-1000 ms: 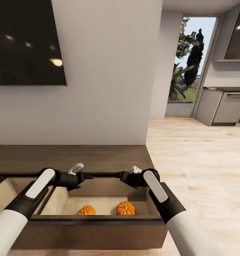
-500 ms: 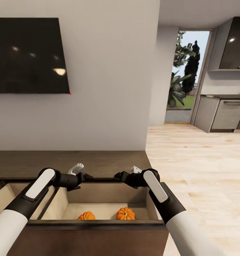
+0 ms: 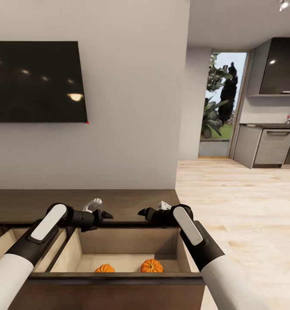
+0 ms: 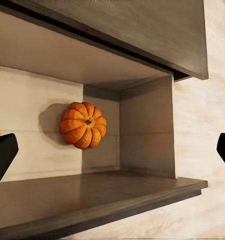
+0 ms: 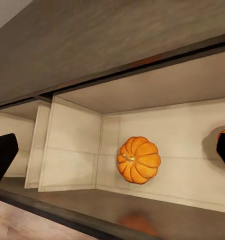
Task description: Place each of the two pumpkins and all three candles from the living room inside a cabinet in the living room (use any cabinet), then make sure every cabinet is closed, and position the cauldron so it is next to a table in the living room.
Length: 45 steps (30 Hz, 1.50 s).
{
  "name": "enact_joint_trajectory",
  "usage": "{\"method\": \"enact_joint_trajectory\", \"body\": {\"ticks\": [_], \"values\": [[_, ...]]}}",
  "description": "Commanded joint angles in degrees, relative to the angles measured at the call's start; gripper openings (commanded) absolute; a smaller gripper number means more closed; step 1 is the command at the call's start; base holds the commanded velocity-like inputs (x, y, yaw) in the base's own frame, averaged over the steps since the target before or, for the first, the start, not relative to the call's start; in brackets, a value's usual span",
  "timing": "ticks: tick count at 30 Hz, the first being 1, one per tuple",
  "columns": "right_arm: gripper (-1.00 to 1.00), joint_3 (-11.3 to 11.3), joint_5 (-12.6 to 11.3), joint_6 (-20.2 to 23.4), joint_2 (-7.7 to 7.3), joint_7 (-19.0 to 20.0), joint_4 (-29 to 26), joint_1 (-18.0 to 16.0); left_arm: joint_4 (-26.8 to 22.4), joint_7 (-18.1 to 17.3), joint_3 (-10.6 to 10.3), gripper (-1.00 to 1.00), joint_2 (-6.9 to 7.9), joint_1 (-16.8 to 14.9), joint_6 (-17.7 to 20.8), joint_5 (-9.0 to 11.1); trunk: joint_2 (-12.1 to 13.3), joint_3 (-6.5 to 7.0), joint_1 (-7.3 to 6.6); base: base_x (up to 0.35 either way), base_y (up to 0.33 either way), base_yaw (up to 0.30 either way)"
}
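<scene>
From the head camera, both arms reached out over the open drawer of the cabinet [image 3: 82, 202]. The left gripper [image 3: 105, 214] and right gripper [image 3: 141, 212] hung level with each other above the drawer's back edge, fingers pointing inward; whether they were spread I could not tell from here. Two pumpkins [image 3: 152, 265] sat on the pale floor below, the right-hand one nearer the right arm, the other [image 3: 104, 268] between the arms.

Through the left wrist camera, the dark fingertips [image 4: 2, 155] stood wide apart and held nothing, with a pumpkin [image 4: 83, 124] straight ahead of them in the drawer's corner.

The right wrist camera showed its fingertips [image 5: 3, 152] equally splayed and empty, a pumpkin [image 5: 138, 160] directly ahead. With both pumpkins inside, shutting the drawer looked like the next job.
</scene>
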Motion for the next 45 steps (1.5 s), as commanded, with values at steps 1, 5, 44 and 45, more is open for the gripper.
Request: {"method": "enact_joint_trajectory", "body": {"ticks": [1, 5, 44, 45], "values": [[1.0, 0.03, -0.57, 0.02, 0.0, -0.6, -0.06, -0.04, -0.06, 0.57, -0.14, 1.0, 0.04, -0.05, 0.18, 0.57, -0.01, 0.16, -0.03, 0.0, 0.0, 0.0], [1.0, 0.02, -0.57, 0.02, 0.0, -0.55, -0.07, -0.04, -0.4, 0.59, -0.14, 1.0, -0.01, -0.08, 0.56, 0.57, 0.04, 1.04, -0.14, 0.0, 0.0, 0.0], [1.0, 0.16, -0.67, -0.57, -0.33, 0.11, -0.88, 0.14, -2.05, 0.07, -0.05, 1.0, 0.05, 0.0, 0.56, 0.48, 0.97, 9.64, -1.34, -0.269, 0.0, 0.0], [1.0, 0.16, -0.67, -0.55, -0.34, 0.11, -0.88, 0.14, -2.04, 0.07, -0.05, 1.0, 0.04, 0.0, 0.56, 0.48, 1.37, 9.82, -1.56, -0.342, 0.0, 0.0]]}}
